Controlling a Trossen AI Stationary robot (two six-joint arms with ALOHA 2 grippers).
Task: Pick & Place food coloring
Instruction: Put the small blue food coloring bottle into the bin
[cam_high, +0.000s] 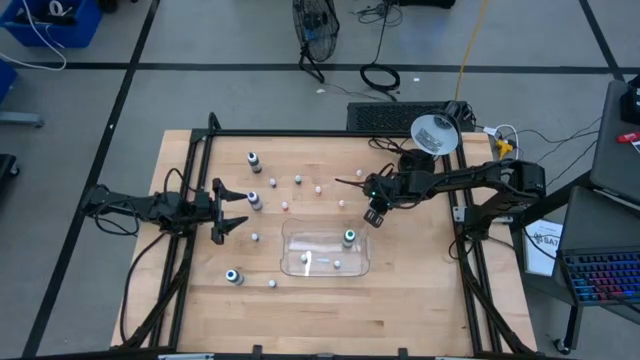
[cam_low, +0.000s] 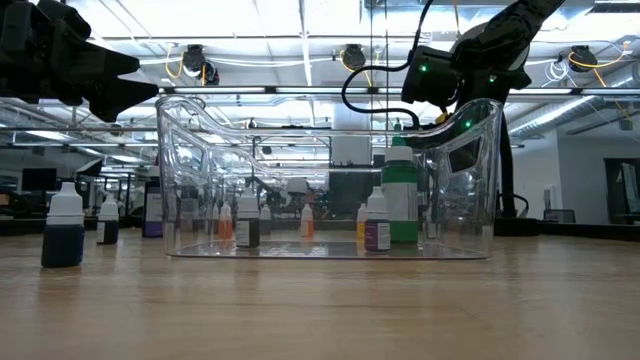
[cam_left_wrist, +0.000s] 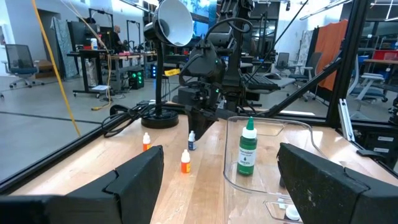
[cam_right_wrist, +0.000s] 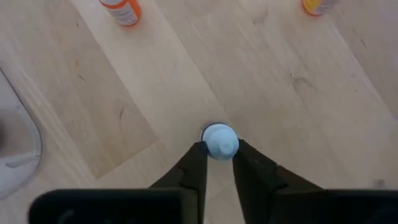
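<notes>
With its two dark fingers closed around a tiny bottle with a pale blue round cap (cam_right_wrist: 219, 142), the right gripper (cam_high: 375, 214) hangs just off the far right corner of the clear rectangular plastic tray (cam_high: 296, 262), so the carry step appears to be in hand. Next it needs to move over the tray, where a green bottle (cam_high: 349, 237) stands, then lower and release. Left of the tray, the left gripper (cam_high: 232, 211) waits with fingers spread.
</notes>
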